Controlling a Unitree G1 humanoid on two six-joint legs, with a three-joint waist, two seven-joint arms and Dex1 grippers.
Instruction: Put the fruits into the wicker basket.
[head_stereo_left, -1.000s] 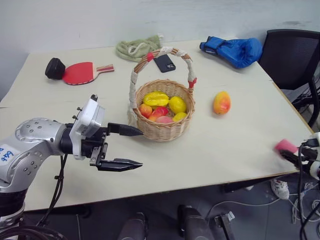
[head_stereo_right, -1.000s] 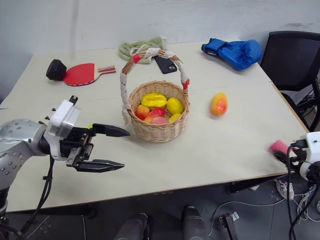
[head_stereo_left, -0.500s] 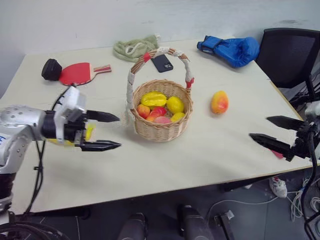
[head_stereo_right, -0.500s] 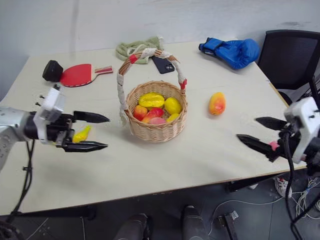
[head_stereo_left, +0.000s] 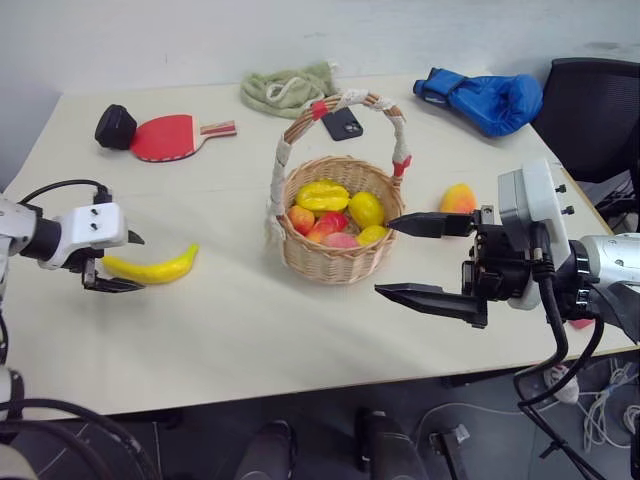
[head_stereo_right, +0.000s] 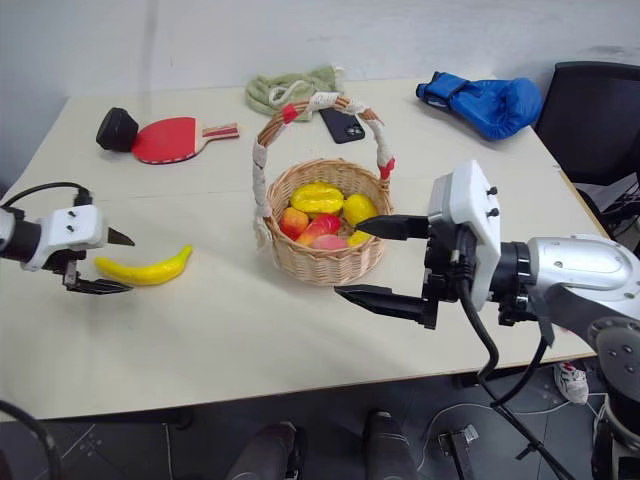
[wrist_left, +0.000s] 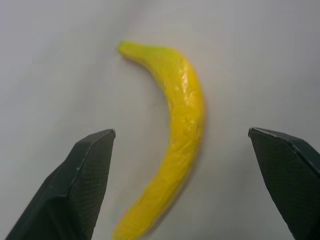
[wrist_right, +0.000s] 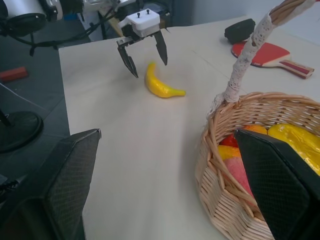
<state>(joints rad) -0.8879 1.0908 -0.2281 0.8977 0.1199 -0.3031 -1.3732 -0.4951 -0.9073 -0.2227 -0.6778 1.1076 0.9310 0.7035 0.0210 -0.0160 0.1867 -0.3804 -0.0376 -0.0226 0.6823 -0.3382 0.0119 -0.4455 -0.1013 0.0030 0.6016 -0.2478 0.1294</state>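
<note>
Left tool (head_stereo_left: 112, 262) spread wide over the banana's (head_stereo_left: 152, 267) end, not touching it (banana flat on the desk (head_stereo_left: 230, 320)). Wicker basket (head_stereo_left: 340, 262) mid-desk, holding small toy fruits (head_stereo_left: 335, 208). Right tool (head_stereo_left: 412, 258) gaping, empty, beside basket; mango (head_stereo_left: 458, 197) behind it.

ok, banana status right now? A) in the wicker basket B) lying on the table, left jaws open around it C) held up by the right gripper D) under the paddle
B: the banana lies on the table, the left gripper open astride one end, not closed.
</note>
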